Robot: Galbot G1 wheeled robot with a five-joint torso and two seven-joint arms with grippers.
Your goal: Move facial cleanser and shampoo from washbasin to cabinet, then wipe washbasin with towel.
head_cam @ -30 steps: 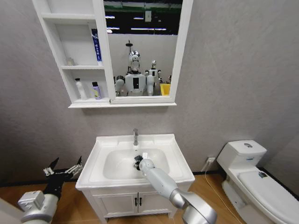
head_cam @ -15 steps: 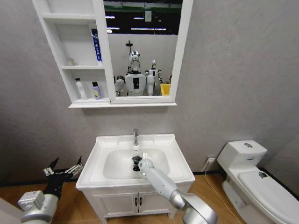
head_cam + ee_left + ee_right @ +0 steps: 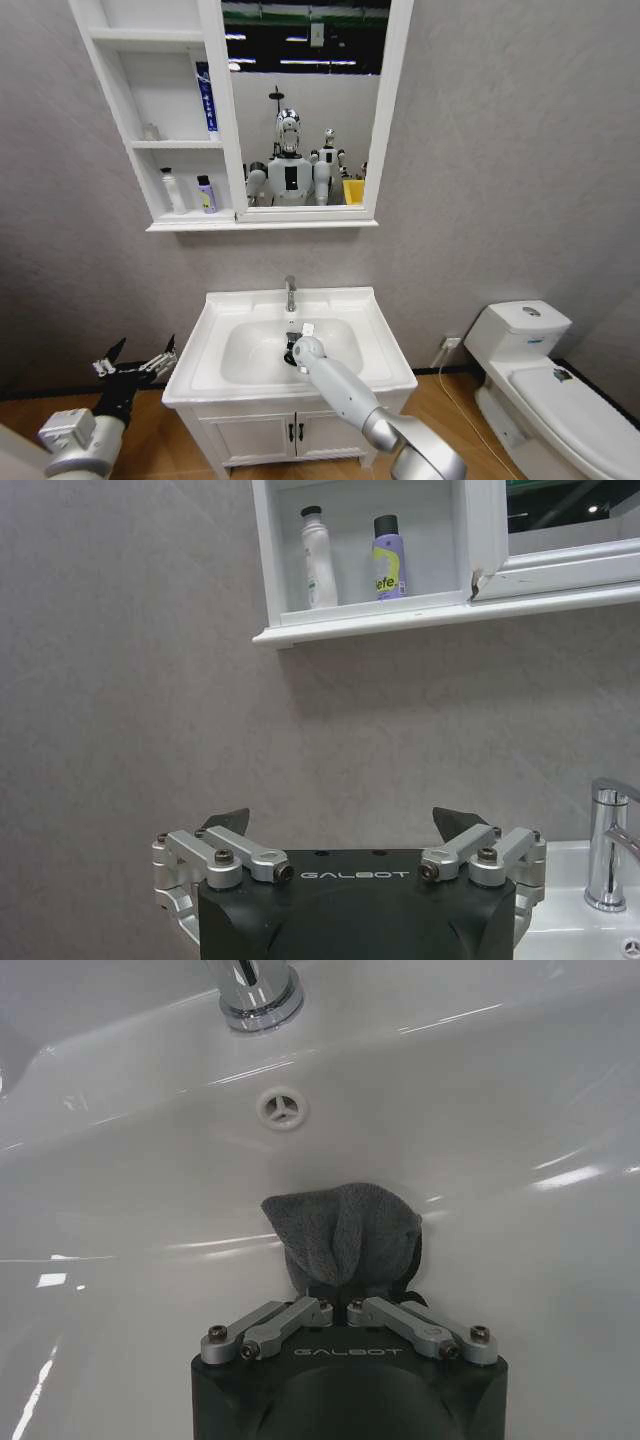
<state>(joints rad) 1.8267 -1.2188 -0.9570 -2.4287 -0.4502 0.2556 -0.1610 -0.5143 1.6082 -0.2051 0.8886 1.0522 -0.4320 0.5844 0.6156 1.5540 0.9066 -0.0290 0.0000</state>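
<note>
My right gripper (image 3: 340,1305) is shut on the dark grey towel (image 3: 345,1240). It presses the towel against the washbasin (image 3: 120,1160) bowl wall, just below the overflow hole (image 3: 281,1106) and the chrome tap (image 3: 250,990). In the head view the right arm reaches into the middle of the washbasin (image 3: 225,305). A white bottle (image 3: 316,558) and a purple bottle (image 3: 388,557), the facial cleanser and shampoo, stand in the lowest compartment of the cabinet (image 3: 190,222). My left gripper (image 3: 135,362) hangs open and empty, low and left of the basin.
A white toilet (image 3: 530,370) stands to the right. The two-door vanity (image 3: 290,432) sits under the basin. A blue tube (image 3: 205,97) and a small item (image 3: 150,131) rest on the cabinet's middle shelf beside the mirror (image 3: 300,110).
My right gripper has slid the towel slightly left and toward the tap inside the bowl. The left arm has not moved.
</note>
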